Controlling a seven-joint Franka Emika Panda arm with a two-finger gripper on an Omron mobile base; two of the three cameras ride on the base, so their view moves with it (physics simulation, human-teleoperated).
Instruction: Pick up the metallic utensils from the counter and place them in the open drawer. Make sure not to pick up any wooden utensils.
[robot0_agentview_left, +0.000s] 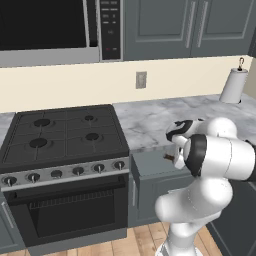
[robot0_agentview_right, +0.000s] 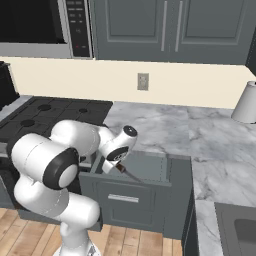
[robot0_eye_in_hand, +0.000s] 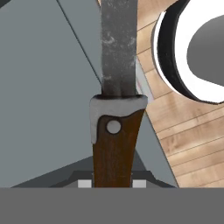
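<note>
Knife (robot0_eye_in_hand: 116, 109) blade away from end effector (robot0_eye_in_hand: 113, 183)

The knife (robot0_eye_in_hand: 116, 109) blade runs off the top edge; its tip, seemingly, stays unseen.

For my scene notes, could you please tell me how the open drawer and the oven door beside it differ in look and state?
The open drawer is pulled out from the cabinets, while the oven door sits shut. The drawer has a plain slate-grey front with a small light handle; the oven door is black with a dark window. The drawer is narrower than the oven door. Both sit below counter height.
</note>
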